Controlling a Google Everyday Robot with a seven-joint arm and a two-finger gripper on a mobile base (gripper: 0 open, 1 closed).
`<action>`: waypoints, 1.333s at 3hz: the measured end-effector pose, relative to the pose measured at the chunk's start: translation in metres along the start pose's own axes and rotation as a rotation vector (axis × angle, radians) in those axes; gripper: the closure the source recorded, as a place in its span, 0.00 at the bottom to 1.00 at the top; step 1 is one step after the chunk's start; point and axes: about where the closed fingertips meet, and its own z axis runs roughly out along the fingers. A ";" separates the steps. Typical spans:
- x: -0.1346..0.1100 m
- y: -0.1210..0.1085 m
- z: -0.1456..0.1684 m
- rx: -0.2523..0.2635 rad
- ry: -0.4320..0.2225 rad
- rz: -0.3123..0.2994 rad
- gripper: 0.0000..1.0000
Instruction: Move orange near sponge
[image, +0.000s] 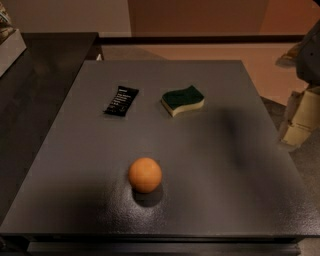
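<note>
The orange (145, 175) is a small round fruit sitting on the dark grey table (240, 165), near the front and a little left of centre. The sponge (182, 100) has a dark green top and a pale yellow body. It lies flat toward the back of the table, right of centre and well apart from the orange. My gripper (301, 119) shows as a pale shape at the right edge of the camera view, beyond the table's right side and far from both things. It holds nothing that I can see.
A flat black wrapper (121, 100) with white text lies left of the sponge. A darker counter (35, 80) adjoins the table on the left. Brown floor (240, 55) lies behind and to the right.
</note>
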 end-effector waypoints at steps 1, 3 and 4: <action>0.000 0.000 0.000 0.000 0.000 0.000 0.00; -0.041 0.031 0.011 -0.033 -0.107 -0.152 0.00; -0.070 0.052 0.027 -0.077 -0.166 -0.227 0.00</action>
